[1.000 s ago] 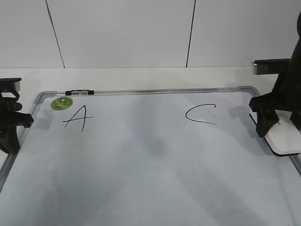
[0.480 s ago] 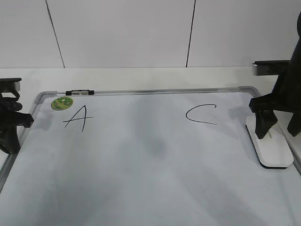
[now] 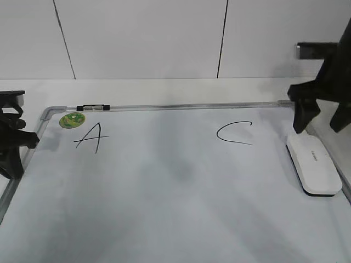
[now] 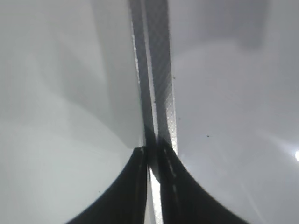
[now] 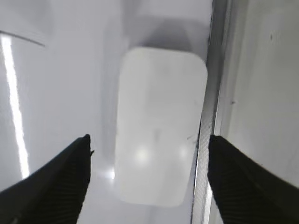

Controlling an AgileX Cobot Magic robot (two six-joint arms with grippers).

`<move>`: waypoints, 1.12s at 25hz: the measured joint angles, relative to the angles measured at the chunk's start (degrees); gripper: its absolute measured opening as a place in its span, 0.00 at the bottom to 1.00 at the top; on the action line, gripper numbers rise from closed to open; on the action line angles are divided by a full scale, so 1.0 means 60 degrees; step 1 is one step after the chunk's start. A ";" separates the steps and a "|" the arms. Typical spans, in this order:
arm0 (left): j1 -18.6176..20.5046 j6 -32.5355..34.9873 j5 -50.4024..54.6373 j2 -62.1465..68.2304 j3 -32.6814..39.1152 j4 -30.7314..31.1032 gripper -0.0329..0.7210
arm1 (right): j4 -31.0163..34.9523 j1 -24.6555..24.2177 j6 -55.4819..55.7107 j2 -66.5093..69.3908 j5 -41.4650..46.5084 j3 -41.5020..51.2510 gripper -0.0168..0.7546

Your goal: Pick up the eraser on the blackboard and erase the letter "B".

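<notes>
The blackboard (image 3: 164,213) lies flat with a slanted "A" (image 3: 90,137) and a curved "C" (image 3: 233,134) on it. No letter "B" shows; only a faint grey smudge (image 3: 184,170) lies mid-board. The white eraser (image 3: 313,164) lies flat on the board by its right frame. My right gripper (image 3: 318,127) hangs open above the eraser's far end, not touching it. In the right wrist view the eraser (image 5: 159,126) lies between and below the open fingers (image 5: 149,138). My left gripper (image 3: 12,156) is shut at the board's left frame (image 4: 161,84), with its fingertips (image 4: 152,151) over that frame.
A round green sticker (image 3: 72,120) and a small black clip (image 3: 93,107) sit at the board's far left corner. The white table (image 3: 164,90) runs behind the board to a panelled wall. The right frame (image 5: 208,121) runs just beside the eraser.
The right gripper set the eraser down flat on the board near the right frame, let go, and rose away from it. The left arm has not moved.
</notes>
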 joint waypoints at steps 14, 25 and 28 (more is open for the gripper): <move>0.0000 0.0152 0.0286 0.0000 0.0000 -0.0046 0.25 | 0.0628 0.0000 0.0022 -0.0806 0.0096 -0.0521 0.76; 0.0000 0.0173 0.0815 -0.0674 -0.0042 0.0037 0.44 | 0.0757 0.0000 0.0027 -0.1771 0.0165 -0.0521 0.76; 0.0000 0.0173 0.1451 -0.1140 -0.0173 0.0266 0.44 | 0.0899 0.0000 0.0027 -0.2308 0.0187 -0.0521 0.76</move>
